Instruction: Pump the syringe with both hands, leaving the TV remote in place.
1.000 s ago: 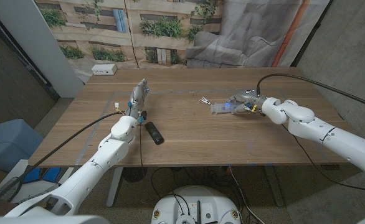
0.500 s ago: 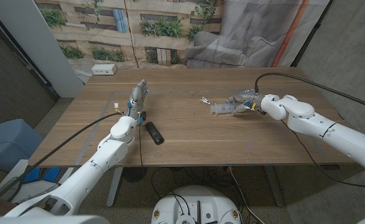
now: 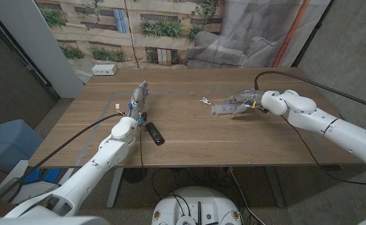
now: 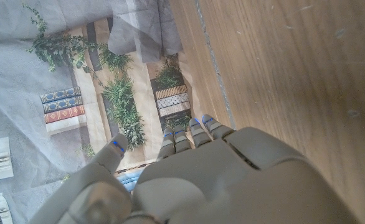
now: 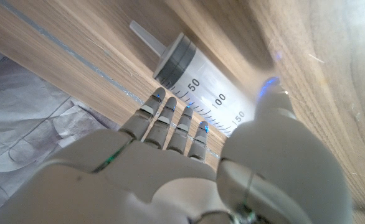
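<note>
Syringe [image 3: 223,109] lies on the bench's [image 3: 189,134] right side, beside my right hand [image 3: 248,100]; left hand [image 3: 138,100] stands open and empty, no pumping yet, remote [image 3: 154,133] untouched.

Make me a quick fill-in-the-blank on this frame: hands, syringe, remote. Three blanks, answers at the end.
1. The syringe is beside the robot's ____ hand.
2. The black remote lies on the table just beside the ____ arm.
3. The left hand holds ____, its fingers pointing away from the robot.

Missing words: right; left; nothing
</note>
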### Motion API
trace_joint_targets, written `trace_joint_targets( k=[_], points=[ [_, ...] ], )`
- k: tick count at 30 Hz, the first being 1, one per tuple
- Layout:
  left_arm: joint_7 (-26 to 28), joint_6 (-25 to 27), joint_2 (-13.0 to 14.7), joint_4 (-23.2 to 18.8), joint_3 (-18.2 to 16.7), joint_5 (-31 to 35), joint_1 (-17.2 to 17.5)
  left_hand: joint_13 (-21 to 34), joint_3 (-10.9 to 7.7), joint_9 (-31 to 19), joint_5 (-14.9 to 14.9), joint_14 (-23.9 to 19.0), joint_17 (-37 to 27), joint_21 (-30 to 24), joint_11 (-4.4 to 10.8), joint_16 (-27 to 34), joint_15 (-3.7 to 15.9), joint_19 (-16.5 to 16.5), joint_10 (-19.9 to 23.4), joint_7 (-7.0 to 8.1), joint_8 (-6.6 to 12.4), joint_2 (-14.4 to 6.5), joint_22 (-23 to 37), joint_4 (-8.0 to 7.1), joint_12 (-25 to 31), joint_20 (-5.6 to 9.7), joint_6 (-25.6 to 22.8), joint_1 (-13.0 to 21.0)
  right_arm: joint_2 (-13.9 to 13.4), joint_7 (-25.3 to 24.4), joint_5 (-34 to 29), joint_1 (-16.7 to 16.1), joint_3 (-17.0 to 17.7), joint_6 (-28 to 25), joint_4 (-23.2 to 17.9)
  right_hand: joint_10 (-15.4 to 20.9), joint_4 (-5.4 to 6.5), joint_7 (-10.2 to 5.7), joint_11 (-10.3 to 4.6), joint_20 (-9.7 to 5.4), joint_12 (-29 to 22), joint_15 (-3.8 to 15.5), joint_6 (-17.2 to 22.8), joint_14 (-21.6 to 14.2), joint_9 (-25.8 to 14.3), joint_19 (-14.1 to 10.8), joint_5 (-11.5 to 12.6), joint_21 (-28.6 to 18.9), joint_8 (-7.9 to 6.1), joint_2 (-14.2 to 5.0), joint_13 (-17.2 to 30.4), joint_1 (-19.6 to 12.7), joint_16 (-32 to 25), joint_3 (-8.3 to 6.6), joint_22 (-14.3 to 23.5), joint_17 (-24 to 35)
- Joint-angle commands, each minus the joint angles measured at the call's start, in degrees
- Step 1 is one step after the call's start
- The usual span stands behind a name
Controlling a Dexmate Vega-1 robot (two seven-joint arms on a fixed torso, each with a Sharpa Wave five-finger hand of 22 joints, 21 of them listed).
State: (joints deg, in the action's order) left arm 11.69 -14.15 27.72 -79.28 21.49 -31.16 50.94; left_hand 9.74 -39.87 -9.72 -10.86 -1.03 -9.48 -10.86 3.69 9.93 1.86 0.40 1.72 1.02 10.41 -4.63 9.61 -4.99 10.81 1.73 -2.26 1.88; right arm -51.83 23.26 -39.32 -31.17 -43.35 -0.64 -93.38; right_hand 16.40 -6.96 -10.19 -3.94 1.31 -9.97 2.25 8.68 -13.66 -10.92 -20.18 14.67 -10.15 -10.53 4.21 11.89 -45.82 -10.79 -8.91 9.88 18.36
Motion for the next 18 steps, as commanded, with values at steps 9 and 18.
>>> trace_joint_targets(
  k=[9, 18],
  points=[
    [-2.25, -1.2, -0.64, 3.47, 0.38, -0.55, -1.92, 0.08, -0.02, -0.2, -0.06, -0.21, -0.14, -0.19, 0.07, 0.16, 0.78, 0.49, 0.05, -0.01, -0.01, -3.76, 0.12, -0.52, -0.1, 2.57, -0.65, -0.84, 0.51, 4.6, 6.2, 0.87, 1.66, -0.86, -0.64, -5.94, 0.82, 1.84, 2.71, 1.6, -0.29, -2.66, -7.4, 6.71, 0.1, 6.17, 0.98, 0.18, 0.42, 0.18, 0.29, 4.04, 0.3, 0.9, -0.15, -0.87],
    [-3.53, -2.59, -0.67, 4.5, 0.57, -0.38, -2.51, 0.08, -0.05, -0.2, -0.08, 0.33, -0.12, -0.13, -0.06, -0.05, 0.89, 0.42, -0.18, -0.04, -0.05, -3.77, 0.12, -0.58, -0.2, 2.62, -0.59, -0.83, 0.75, -5.49, 16.15, -3.99, 6.79, 2.66, 0.54, -3.63, 5.5, 2.44, 1.86, -0.42, -1.49, -0.38, -3.91, 5.12, 0.31, 2.18, 0.45, -1.3, -1.38, -2.32, -0.11, 13.76, -1.33, 3.02, -0.24, -1.68]
  ],
)
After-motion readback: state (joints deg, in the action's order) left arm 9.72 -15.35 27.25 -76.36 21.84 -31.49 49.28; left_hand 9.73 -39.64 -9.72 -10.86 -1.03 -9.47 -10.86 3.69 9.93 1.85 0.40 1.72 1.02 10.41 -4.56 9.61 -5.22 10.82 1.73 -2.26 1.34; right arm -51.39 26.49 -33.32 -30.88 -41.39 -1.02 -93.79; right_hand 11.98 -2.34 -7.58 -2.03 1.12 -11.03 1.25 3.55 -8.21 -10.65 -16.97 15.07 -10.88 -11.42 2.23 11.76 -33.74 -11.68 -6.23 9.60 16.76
